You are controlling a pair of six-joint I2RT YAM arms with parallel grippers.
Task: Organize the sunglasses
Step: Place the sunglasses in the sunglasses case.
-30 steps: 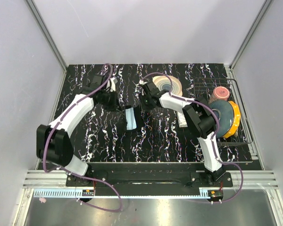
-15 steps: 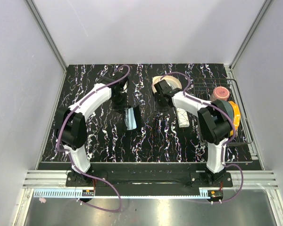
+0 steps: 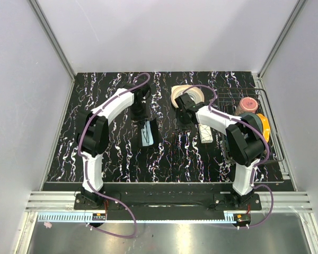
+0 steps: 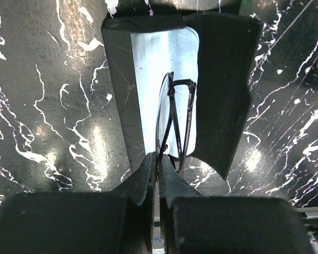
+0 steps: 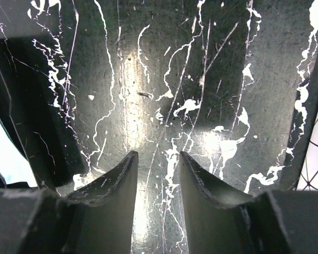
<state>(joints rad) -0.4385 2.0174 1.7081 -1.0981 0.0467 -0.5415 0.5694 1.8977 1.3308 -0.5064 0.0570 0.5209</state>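
- The sunglasses [image 4: 176, 119] are folded and held by the left jaws over the open case [image 4: 119, 95].
- From the top camera, the case sits near the middle of the surface [image 3: 191, 159].
- The left jaws are at 12 o'clock from the case. They are nearly shut, with a narrow gap between them.
- In the left wrist view their tips grip the near end of the sunglasses. I see the sunglasses pinched in them.
- The right jaws are at about 2 o'clock from the case. They are about half open and hold nothing. Under them I see only bare surface.
- A white box [image 3: 206, 132] lies at 3 o'clock from the case, well apart from it.
- I think the putting-in step is still under way, because the sunglasses are still in the left jaws.
- The step now looks like putting the sunglasses into the case. The dark flap [image 4: 222, 90] stands up on the 3 o'clock side in the left wrist view, and it is not yet folded over.
- Next I would lower the sunglasses into the case and let go.
- Then I would bring the right jaws to the flap from 3 o'clock and push it over toward 9 o'clock.
- I would push gently, or the light case might slide or the sunglasses might pop out.
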